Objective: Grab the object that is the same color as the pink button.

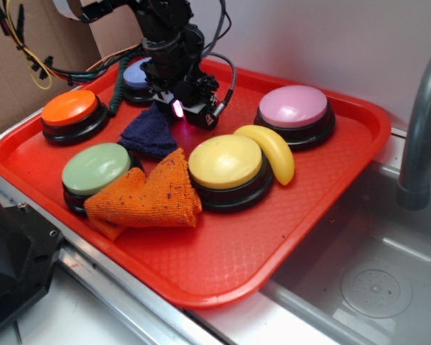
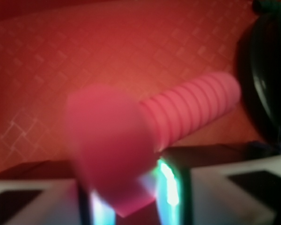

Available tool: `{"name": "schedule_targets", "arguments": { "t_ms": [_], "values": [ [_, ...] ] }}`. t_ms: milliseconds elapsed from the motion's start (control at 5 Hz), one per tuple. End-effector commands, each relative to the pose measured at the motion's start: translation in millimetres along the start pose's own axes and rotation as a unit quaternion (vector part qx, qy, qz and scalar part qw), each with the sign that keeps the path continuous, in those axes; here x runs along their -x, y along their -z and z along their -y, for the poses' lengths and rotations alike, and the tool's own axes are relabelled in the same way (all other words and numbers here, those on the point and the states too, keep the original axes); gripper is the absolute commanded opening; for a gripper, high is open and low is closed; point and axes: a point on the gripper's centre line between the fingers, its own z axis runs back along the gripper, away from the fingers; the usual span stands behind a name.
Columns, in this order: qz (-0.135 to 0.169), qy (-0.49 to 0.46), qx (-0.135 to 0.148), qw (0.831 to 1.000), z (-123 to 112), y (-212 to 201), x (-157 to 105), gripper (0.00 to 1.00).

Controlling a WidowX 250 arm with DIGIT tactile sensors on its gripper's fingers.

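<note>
The pink object (image 1: 177,109) is a small plastic piece pinched at the tip of my gripper (image 1: 179,111), which is shut on it at the back of the red tray (image 1: 223,266), just above the dark blue cloth (image 1: 149,133). In the wrist view the pink object (image 2: 110,140) is a blurred rounded shape filling the space between the fingers of the gripper (image 2: 133,197). A pink ribbed cylinder (image 2: 196,108) runs from it to the right. The pink button (image 1: 293,106), a pale dome on a black base, sits at the tray's far right, apart from the gripper.
The tray also holds a purple-blue button (image 1: 135,75) behind the gripper, an orange button (image 1: 70,108), a green button (image 1: 95,169), a yellow button (image 1: 225,162), a banana (image 1: 271,152) and an orange cloth (image 1: 152,198). A grey faucet (image 1: 420,136) and a sink (image 1: 366,280) lie to the right.
</note>
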Motion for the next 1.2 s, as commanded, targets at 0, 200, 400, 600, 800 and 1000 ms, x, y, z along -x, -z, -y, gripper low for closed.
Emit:
{"name": "schedule_targets", "arguments": {
  "t_ms": [0,200,400,600,800,1000],
  "values": [
    [0.019,-0.007,-0.013,1.000,5,-62,-15,0.00],
    [0.025,-0.002,-0.004,1.000,13,-98,-11,0.00],
    [-0.003,0.023,0.015,1.000,16,-139,4,0.00],
    [-0.011,0.013,0.025,1.000,13,-155,16,0.00],
    [-0.020,-0.015,0.033,0.999,1,-168,30,0.00],
    [-0.050,-0.012,0.014,0.999,-8,-174,28,0.22]
  ]
}}
